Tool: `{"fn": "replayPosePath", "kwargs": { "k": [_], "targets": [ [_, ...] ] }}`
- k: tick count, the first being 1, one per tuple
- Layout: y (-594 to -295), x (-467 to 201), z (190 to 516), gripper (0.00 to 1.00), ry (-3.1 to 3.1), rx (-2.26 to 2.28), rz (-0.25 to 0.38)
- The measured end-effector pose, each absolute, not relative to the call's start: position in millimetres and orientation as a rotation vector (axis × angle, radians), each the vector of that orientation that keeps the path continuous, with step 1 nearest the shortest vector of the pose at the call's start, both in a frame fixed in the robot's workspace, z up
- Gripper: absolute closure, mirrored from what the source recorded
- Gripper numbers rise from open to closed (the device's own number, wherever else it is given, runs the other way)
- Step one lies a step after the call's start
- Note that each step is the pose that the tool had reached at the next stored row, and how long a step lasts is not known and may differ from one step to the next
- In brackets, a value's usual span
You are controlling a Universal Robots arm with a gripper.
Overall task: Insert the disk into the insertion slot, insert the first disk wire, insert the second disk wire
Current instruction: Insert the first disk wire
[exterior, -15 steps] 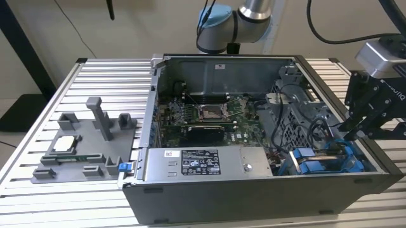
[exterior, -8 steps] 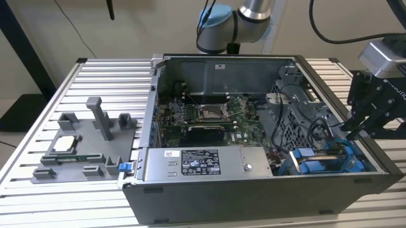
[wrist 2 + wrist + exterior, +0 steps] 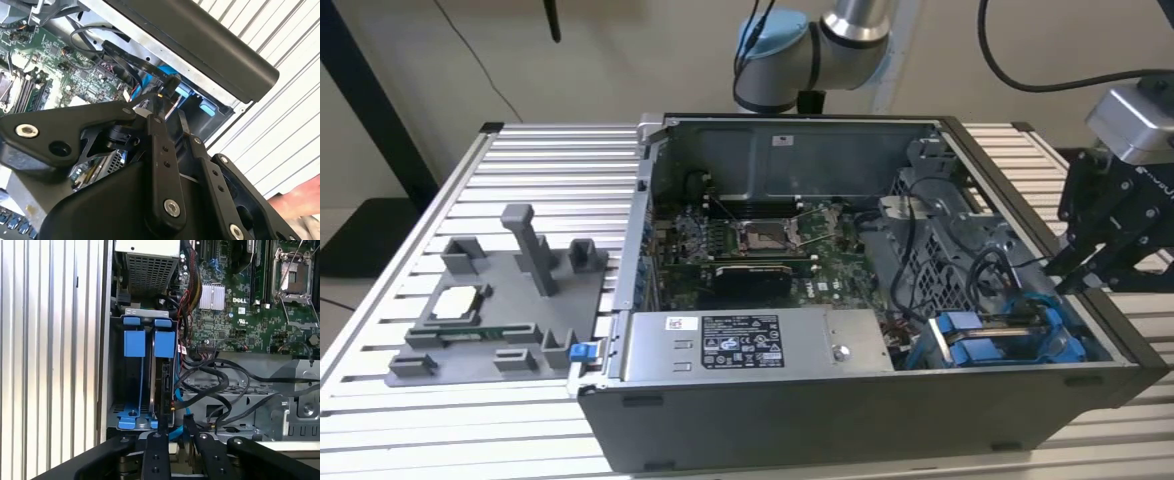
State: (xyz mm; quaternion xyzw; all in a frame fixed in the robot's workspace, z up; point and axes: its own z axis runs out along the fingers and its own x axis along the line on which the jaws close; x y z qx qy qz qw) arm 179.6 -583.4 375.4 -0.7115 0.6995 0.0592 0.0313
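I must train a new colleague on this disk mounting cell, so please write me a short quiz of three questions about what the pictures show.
1. True or false: the blue disk frames stand inside the insertion slot.
2. In the exterior view, the gripper hangs nearest to: A) the power supply, B) the processor socket, C) the corner of the computer case that holds the blue disk frames.
3. Fill the gap: the grey plastic fixture stands to the exterior view's ___ of the computer case.

Key: 1 true; 2 C; 3 left.
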Motion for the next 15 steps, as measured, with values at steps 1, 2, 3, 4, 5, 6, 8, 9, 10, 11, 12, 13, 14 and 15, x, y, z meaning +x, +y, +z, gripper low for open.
{"fn": "replayPosePath", "kwargs": {
  "k": [1, 2, 3, 4, 5, 6, 8, 9, 10, 11, 12, 13, 14, 15],
  "targets": [
    [-583.4, 180.3, 375.4, 0.0, 2.154, -2.192, 0.182],
    [-583.4, 180.6, 375.3, 0.0, 2.154, -2.193, 0.182],
    [-583.4, 180.8, 375.3, 0.0, 2.154, -2.193, 0.183],
    [-583.4, 180.8, 375.3, 0.0, 2.154, -2.193, 0.182],
    [-583.4, 180.8, 375.3, 0.0, 2.154, -2.193, 0.182],
    [-583.4, 180.9, 375.3, 0.0, 2.153, -2.193, 0.182],
    [-583.4, 181.2, 375.3, 0.0, 2.153, -2.193, 0.182],
    [-583.5, 181.7, 375.3, 0.0, 2.153, -2.193, 0.183],
    [-583.5, 182.4, 375.3, 0.0, 2.153, -2.193, 0.183],
    [-583.5, 183.2, 375.2, 0.0, 2.152, -2.192, 0.184],
    [-583.4, 184.0, 375.3, 0.0, 2.151, -2.192, 0.186],
    [-583.4, 184.7, 375.3, 0.0, 2.15, -2.19, 0.188],
    [-583.4, 185.4, 375.2, 0.0, 2.149, -2.19, 0.19],
    [-583.4, 186.0, 375.3, 0.0, 2.149, -2.189, 0.19]
  ]
}}
